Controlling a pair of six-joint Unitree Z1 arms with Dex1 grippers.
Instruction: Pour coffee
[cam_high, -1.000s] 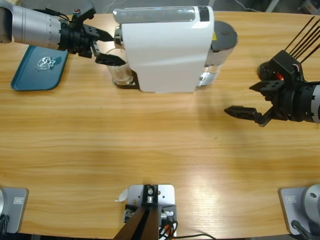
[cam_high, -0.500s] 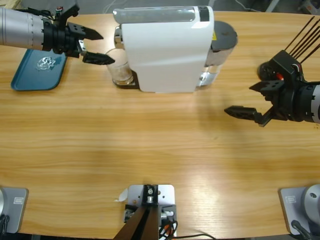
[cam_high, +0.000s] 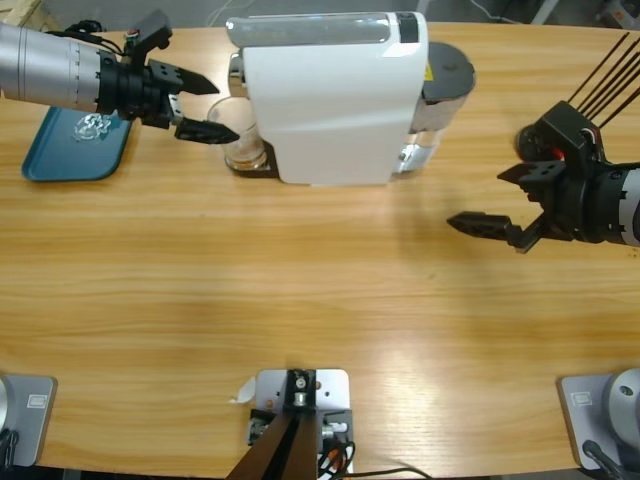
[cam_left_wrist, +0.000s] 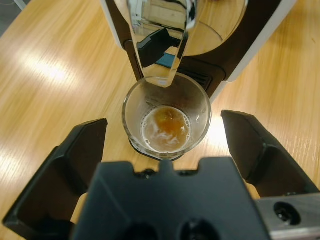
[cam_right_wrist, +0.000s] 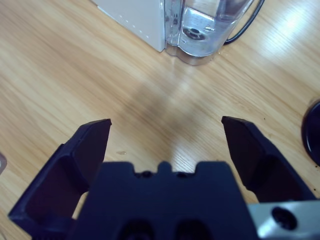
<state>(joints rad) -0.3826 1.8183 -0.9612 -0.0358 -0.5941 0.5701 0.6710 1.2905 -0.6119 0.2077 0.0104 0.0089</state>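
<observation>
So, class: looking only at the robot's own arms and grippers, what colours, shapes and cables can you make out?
Both arms have round silver-grey metal forearms ending in black wrist sections. Each carries a matt black gripper: the left gripper and the right gripper each have two angular, wedge-shaped jaws tapering to points, rising either side of a blocky black body. Thin dark and red cables run along the wrists. Silver plates with screw holes sit at the gripper bases.

The high camera looks straight down on the wooden table (cam_high: 320, 300), the white coffee machine (cam_high: 335, 100) at its far edge. The left wrist camera sits close, peering down into the glass (cam_left_wrist: 166, 120) under that machine's spout. The right wrist camera looks from farther off toward the machine's clear water tank (cam_right_wrist: 210, 27).
</observation>
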